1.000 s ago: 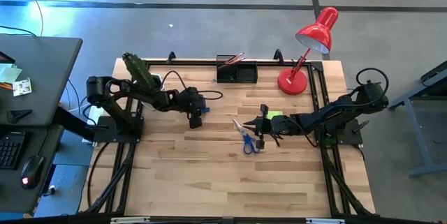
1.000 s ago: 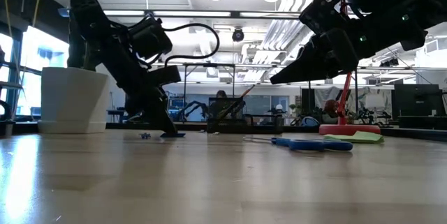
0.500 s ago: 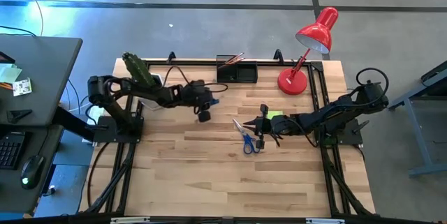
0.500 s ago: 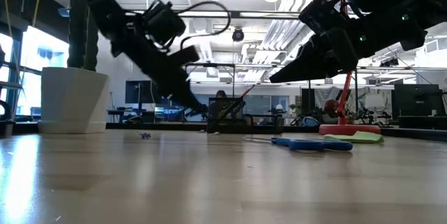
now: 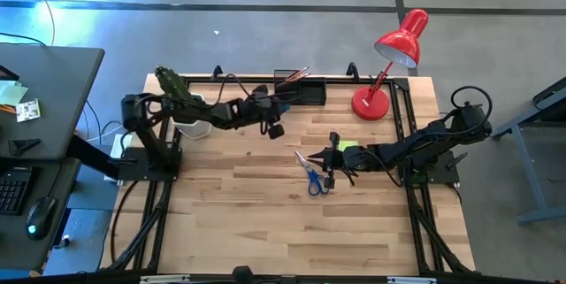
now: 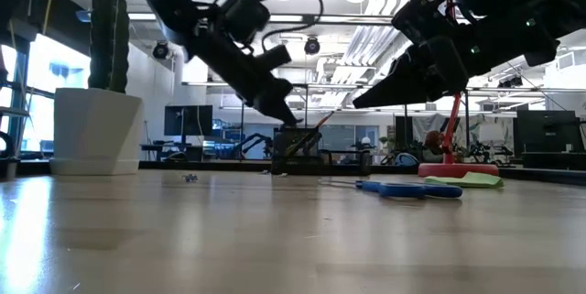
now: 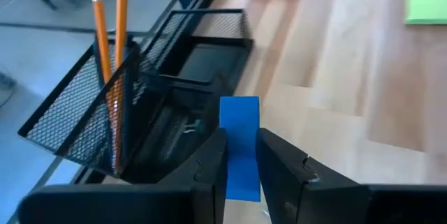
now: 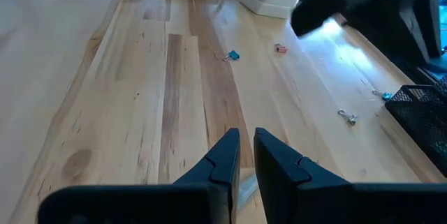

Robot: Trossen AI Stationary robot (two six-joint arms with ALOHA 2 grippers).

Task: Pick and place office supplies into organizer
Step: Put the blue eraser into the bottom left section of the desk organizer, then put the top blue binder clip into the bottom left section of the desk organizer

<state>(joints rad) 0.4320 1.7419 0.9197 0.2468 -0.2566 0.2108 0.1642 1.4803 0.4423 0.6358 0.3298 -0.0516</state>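
The left gripper (image 7: 241, 155) hangs just beside the organizer (image 7: 178, 105), its dark fingers (image 7: 209, 165) clamped on a flat, smooth blue block (image 7: 239, 144) with square corners. That organizer is black wire mesh, boxy, with divided compartments, and two thin wooden pencils (image 7: 108, 63) with orange barrels stand upright in its tall end pocket. From above, the organizer (image 5: 300, 90) sits at the far edge of the pale planked wooden surface (image 5: 265, 222), and the left gripper (image 5: 275, 129) is close to its near-left corner. Over on the other side, the right gripper (image 5: 328, 166) hovers low above the middle of the surface, its tapered fingers (image 8: 223, 155) drawn together with only a thin slit between them and nothing held. Blue-handled scissors (image 5: 314, 177) lie flat right beside it, blades closed, with the lime-green square sticky-note pad (image 5: 346, 147) just beyond. A glossy red desk lamp (image 5: 389, 63) stands on its round base right of the organizer, and a ribbed cactus (image 6: 109, 36) rises from a white pot at the far left.
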